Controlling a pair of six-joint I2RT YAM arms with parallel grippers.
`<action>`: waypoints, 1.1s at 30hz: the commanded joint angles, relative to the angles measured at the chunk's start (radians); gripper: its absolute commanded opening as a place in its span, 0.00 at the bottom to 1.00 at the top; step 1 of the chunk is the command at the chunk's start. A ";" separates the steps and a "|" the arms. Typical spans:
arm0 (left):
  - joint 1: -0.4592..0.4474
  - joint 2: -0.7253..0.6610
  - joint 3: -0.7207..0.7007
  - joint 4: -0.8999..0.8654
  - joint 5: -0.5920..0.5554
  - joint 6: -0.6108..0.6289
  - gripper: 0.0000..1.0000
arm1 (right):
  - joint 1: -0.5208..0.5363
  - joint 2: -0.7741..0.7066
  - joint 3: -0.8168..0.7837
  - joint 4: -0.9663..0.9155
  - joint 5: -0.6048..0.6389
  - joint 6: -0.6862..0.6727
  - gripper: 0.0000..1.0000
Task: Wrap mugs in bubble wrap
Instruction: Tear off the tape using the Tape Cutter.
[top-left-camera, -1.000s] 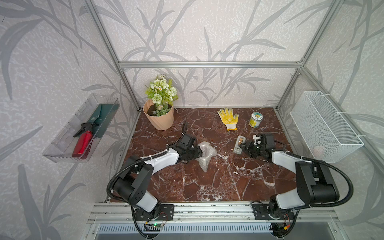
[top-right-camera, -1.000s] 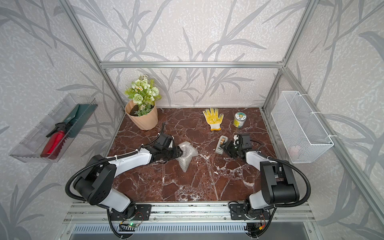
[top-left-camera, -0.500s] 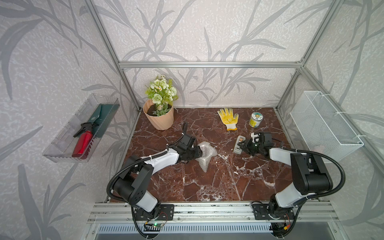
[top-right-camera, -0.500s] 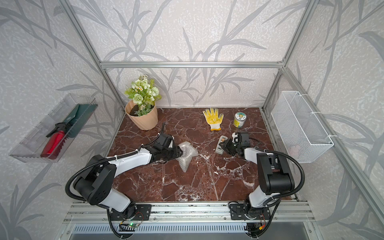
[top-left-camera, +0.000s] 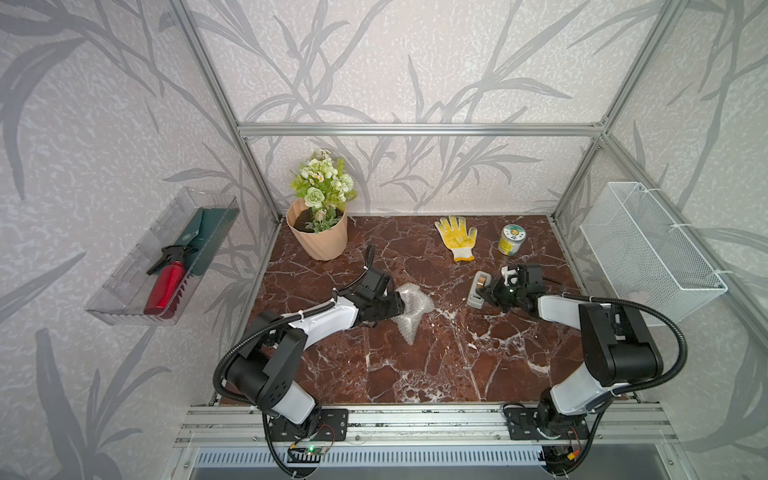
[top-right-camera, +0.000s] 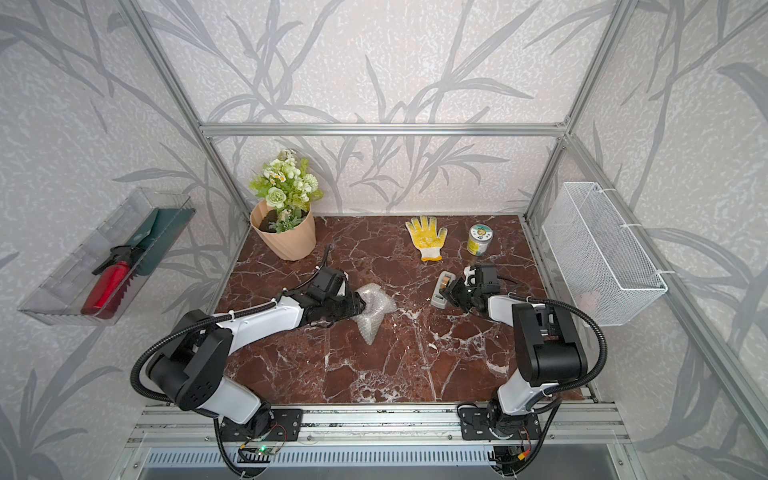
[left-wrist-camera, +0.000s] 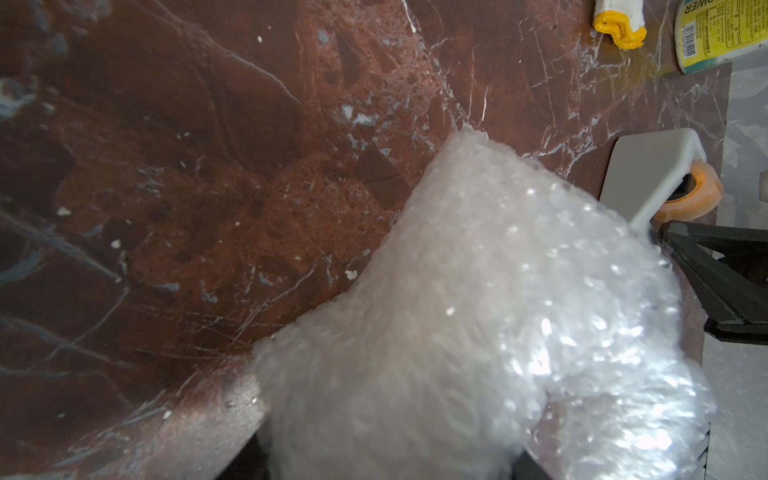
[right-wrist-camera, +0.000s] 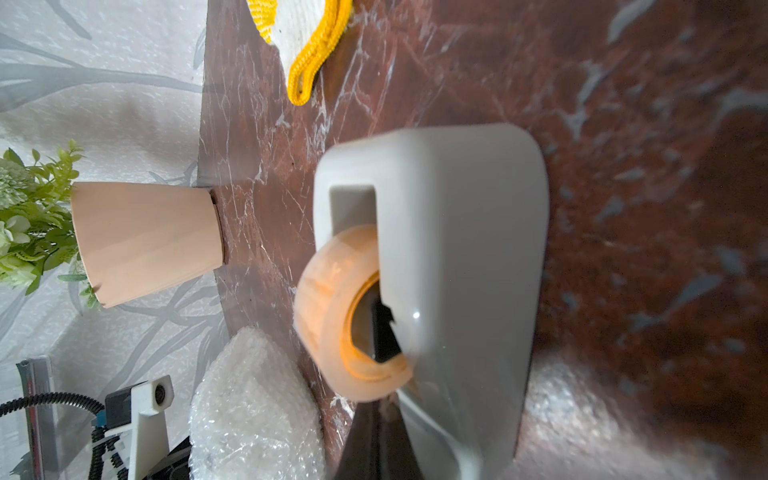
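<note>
Marble table was almost bare in the middle; only the wrap and the tape dispenser lay there. During the last second my right gripper went forward to the dispenser and brought its jaws fully together at the cutter end. Whether the end of the tape was between them, I could not tell. My left gripper did not move: about half open, it held the thick part of the wrap. I judged from this that the wrapping itself was finished and the fixing with tape was starting. No mug was visible; I supposed it was inside that thick part, near the table's middle. The long axis of the wrap ran from back to front, and its thin loose tail pointed toward my bases.
</note>
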 joint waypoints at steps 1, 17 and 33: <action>0.002 0.019 0.010 -0.046 0.000 0.014 0.57 | -0.004 -0.042 0.000 0.020 -0.022 0.009 0.00; 0.002 0.021 0.009 -0.042 0.002 0.014 0.57 | -0.003 -0.150 -0.023 0.031 -0.081 0.053 0.00; 0.002 0.024 0.011 -0.038 0.007 0.014 0.57 | 0.057 -0.276 -0.099 -0.063 -0.086 0.055 0.00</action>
